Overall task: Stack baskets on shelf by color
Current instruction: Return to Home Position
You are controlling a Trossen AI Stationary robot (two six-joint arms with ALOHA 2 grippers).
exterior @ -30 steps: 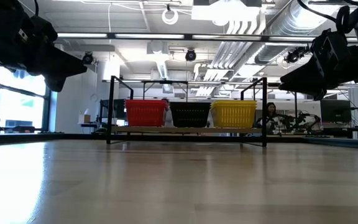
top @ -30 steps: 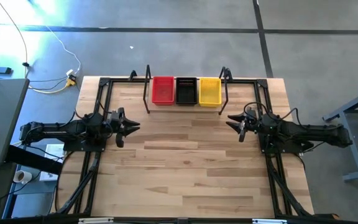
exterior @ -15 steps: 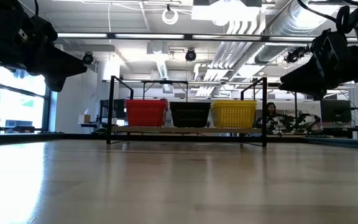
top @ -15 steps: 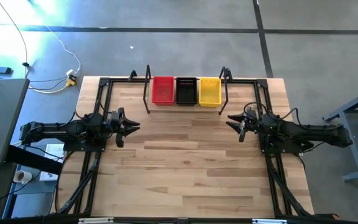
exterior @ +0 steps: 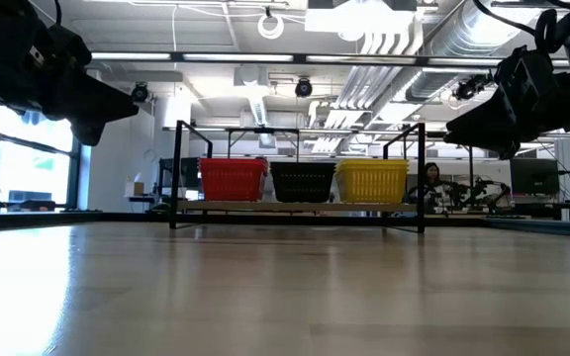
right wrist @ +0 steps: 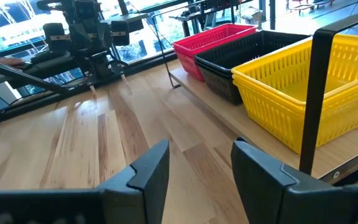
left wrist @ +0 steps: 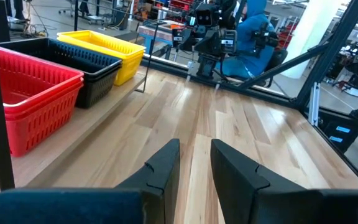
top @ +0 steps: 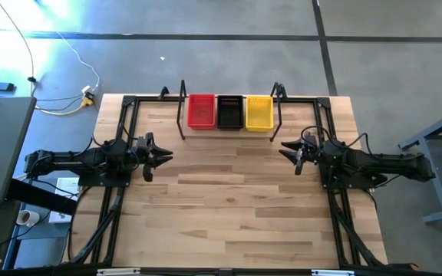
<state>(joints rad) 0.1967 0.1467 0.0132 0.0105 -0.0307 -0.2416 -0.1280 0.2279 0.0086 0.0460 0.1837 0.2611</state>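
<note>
— Where are your grippers?

— My left gripper (top: pixel 165 156) hangs above the table (top: pixel 229 207) near its left edge, fingers a little apart, holding nothing. My right gripper (top: pixel 284 147) hangs near the right edge, fingers wider apart, also empty. The 2 point at each other across the wood.

— And the baskets?

— On the shelf (exterior: pixel 295 207), which stands at the middle of the table's far edge. 3 stacks sit side by side between its black wire frames: the red baskets (top: pixel 200 110) at my left end, the black baskets (top: pixel 229 111) in the middle, the yellow baskets (top: pixel 258 112) at my right end.

— Beyond that?

— A person (exterior: pixel 429 180) sits in the room behind.
</note>
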